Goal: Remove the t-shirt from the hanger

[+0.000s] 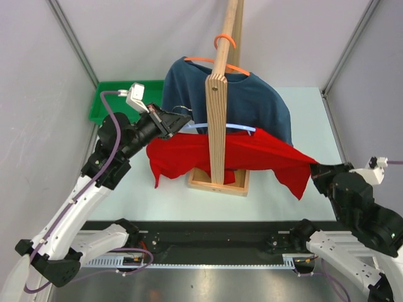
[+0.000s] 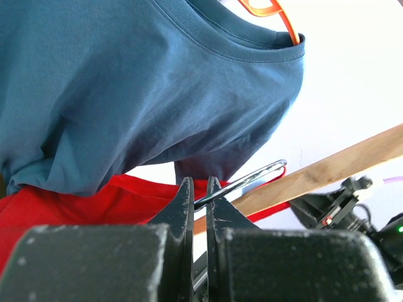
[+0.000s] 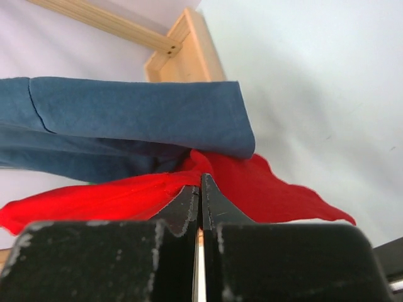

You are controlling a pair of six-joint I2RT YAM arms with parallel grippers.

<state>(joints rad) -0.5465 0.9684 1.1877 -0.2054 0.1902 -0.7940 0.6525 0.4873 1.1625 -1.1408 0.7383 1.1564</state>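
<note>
A red t-shirt hangs stretched across a pale hanger on the wooden stand. My left gripper is shut on the hanger's shiny end bar, at the shirt's left side; the jaws pinch the bar in the left wrist view. My right gripper is shut on the red t-shirt's right edge and pulls it taut toward the right; the cloth sits between the jaws in the right wrist view.
A blue t-shirt hangs on an orange hanger on the same stand, just behind and above the red one. The stand's wooden base rests mid-table. A green bin sits at the back left.
</note>
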